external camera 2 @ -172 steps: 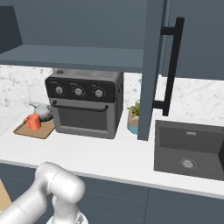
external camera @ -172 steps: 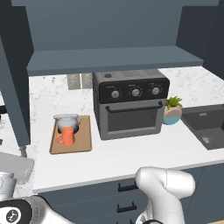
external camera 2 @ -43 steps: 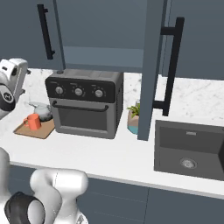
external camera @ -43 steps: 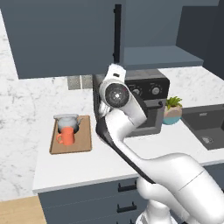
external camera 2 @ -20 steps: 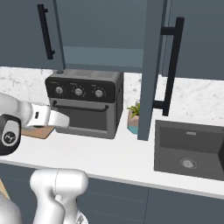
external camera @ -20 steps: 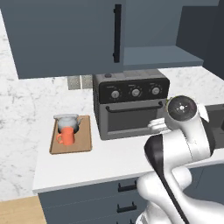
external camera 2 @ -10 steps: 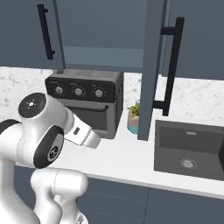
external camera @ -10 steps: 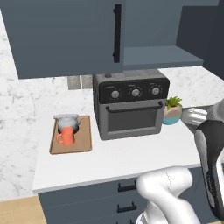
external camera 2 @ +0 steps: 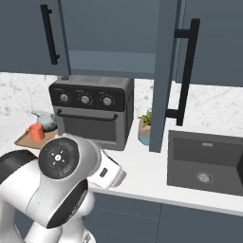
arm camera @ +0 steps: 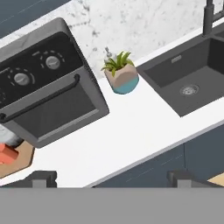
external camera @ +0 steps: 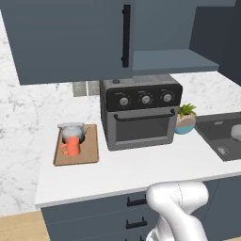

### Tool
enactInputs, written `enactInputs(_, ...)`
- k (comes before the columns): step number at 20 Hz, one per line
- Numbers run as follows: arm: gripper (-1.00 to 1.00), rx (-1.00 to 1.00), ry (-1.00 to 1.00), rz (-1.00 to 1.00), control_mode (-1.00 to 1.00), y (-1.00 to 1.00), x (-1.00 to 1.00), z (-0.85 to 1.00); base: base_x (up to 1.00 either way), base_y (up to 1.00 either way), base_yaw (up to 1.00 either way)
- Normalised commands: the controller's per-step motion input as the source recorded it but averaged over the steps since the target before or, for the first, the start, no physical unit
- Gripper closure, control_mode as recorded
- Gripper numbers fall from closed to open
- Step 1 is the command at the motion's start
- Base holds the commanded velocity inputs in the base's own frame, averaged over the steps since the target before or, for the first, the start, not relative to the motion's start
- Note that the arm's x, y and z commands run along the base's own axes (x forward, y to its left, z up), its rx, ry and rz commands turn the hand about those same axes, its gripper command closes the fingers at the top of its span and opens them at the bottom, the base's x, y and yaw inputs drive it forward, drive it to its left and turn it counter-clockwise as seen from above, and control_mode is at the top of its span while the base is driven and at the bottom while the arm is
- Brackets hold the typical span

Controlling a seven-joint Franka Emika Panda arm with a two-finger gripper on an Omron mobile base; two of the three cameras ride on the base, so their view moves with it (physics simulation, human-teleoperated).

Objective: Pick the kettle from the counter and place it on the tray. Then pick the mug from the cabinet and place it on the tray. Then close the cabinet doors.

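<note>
The silvery kettle [external camera: 71,130] and the orange mug [external camera: 70,147] stand together on the wooden tray [external camera: 89,153], left of the oven on the white counter [external camera: 141,167]. In the right base view the kettle [external camera 2: 46,121], mug [external camera 2: 35,131] and tray [external camera 2: 23,140] are at the far left. The cabinet's left door [external camera: 70,37] is shut. Its right door [external camera 2: 163,71] stands open, edge-on. My gripper [arm camera: 112,178] is open and holds nothing. It looks down over the counter [arm camera: 131,127] in front of the oven and plant pot, far right of the tray [arm camera: 19,159].
A dark toaster oven [external camera: 141,113] sits mid-counter, with a teal-and-tan plant pot [external camera: 186,121] to its right. Beyond the pot is a dark sink [external camera 2: 204,161] with a faucet [arm camera: 210,17]. My arm's bulky elbow [external camera 2: 61,180] fills the lower left of the right base view.
The left cabinet door, open in the oldest frames, is now shut. Over the last second my arm swung from left of the oven to the right, toward the sink side. The jaws stayed open.
</note>
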Motion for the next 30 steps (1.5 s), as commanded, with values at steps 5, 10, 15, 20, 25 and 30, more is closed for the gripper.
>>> enactInputs(5, -1.0, 0.05, -0.06, 0.02, -1.0, -0.44, -0.02, -0.41, 0.0, 0.0, 0.0)
enactInputs(10, -1.0, 0.19, -0.29, 0.0, -1.0, -1.0, 0.0, -0.27, 0.0, 0.0, 0.0)
enactInputs(15, -1.0, 0.2, -0.35, 0.06, -1.0, -1.0, 0.04, -0.14, 0.0, 0.0, 0.0)
enactInputs(20, -1.0, 0.19, -0.29, 0.03, -1.0, -0.74, 0.27, -0.12, 0.0, 0.0, 0.0)
enactInputs(25, -1.0, 0.24, -0.23, 0.06, -1.0, -0.51, 0.36, -0.1, 0.0, 0.0, 0.0)
enactInputs(30, -1.0, 0.27, -0.14, 0.15, -1.0, -0.39, 0.47, -0.07, 0.0, 0.0, 0.0)
